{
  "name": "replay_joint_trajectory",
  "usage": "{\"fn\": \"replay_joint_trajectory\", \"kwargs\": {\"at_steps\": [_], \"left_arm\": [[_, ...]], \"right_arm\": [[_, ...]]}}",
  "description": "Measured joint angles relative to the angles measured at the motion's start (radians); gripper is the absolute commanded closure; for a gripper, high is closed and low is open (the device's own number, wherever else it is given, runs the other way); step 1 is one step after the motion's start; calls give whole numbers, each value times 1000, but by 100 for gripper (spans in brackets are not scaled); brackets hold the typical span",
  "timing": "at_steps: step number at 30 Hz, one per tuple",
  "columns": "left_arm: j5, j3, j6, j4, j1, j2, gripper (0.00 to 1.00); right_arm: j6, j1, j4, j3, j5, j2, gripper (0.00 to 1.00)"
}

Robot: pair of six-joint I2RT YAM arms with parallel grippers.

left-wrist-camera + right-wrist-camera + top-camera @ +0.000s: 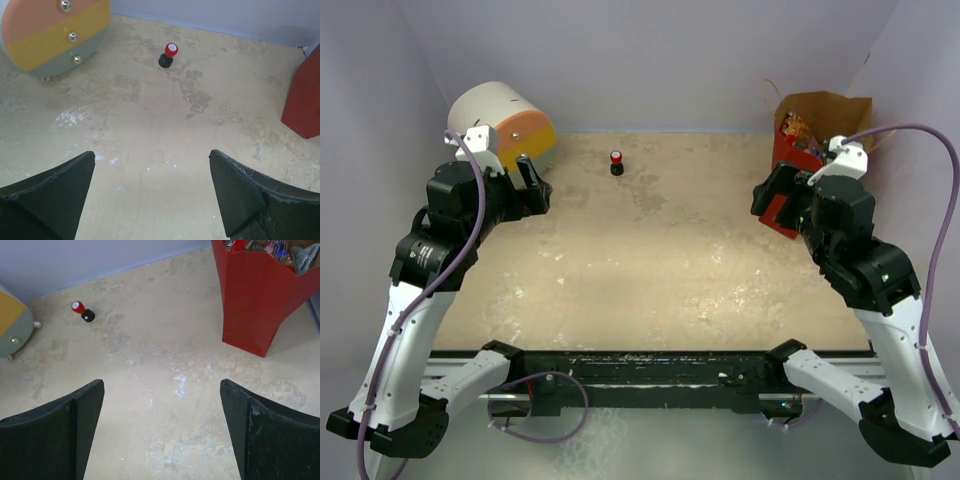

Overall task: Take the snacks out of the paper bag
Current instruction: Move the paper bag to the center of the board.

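Red paper bag [788, 152] stands upright at your two o'clock, long axis vertical, mouth pointing up, snacks [272, 247] showing inside. Left gripper [150, 160] and right gripper [161, 390] both spread wide, holding nothing.

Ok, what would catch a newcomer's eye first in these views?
The red paper bag stands at the far right, snacks poking out of its open top. Far left sits a big white cylinder with an orange-yellow face, a tiny red-and-black knob between them. The left end effector and right end effector hang open, empty.
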Motion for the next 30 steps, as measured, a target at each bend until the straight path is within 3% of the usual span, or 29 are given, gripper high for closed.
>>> {"fn": "replay_joint_trajectory", "kwargs": {"at_steps": [10,30], "left_arm": [[26,0,25,58,14,11,1],[100,2,43,88,20,21,1]], "right_arm": [[50,-14,-108,238,14,143,0],[-10,-22,-166,414,47,298,0]]}}
